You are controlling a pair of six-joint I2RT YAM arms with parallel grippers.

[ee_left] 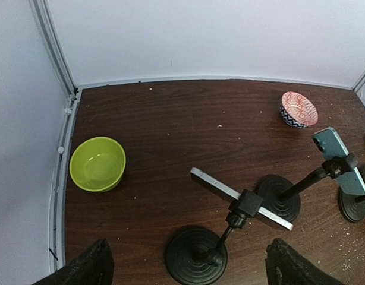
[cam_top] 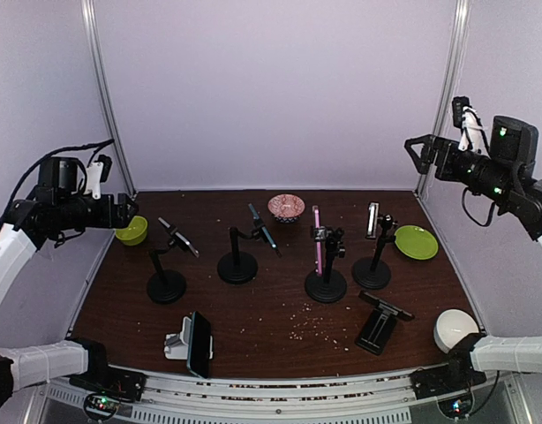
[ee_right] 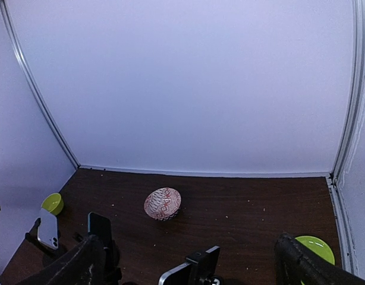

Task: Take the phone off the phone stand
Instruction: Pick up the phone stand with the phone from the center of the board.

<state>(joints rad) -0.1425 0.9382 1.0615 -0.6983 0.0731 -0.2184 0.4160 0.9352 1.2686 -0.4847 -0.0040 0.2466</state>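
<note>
Dark wood surface (cam_top: 271, 305), speckled with crumbs, carries four tall black stands in a row, each clamping a phone. From the left, the first stand (cam_top: 166, 284) holds a silver phone (cam_top: 179, 237) at a slant. The second stand (cam_top: 237, 265) holds a teal phone (cam_top: 263, 228) at a slant. The third stand (cam_top: 326, 284) grips a pink phone (cam_top: 317, 238) upright on its edge, and the fourth stand (cam_top: 371, 272) holds a grey phone (cam_top: 372, 220) upright. Near the front edge on the left, a low white stand (cam_top: 176, 343) props up a black phone (cam_top: 199, 344). A folding stand (cam_top: 380, 323) sits front right, apart from the others.

The left fingers (ee_left: 87, 267) are spread wide with nothing between them. They are raised over the left edge, beside the green bowl (cam_top: 131, 230), and the left wrist view looks down on the silver and teal phones. The right fingers (ee_right: 72, 267) are likewise spread and hold nothing, high by the right rear post, well apart from every phone.

A patterned bowl (cam_top: 286, 207) stands at the back, a green plate (cam_top: 416, 241) just right of the fourth stand, and a white dome (cam_top: 454, 329) at the front right corner.
</note>
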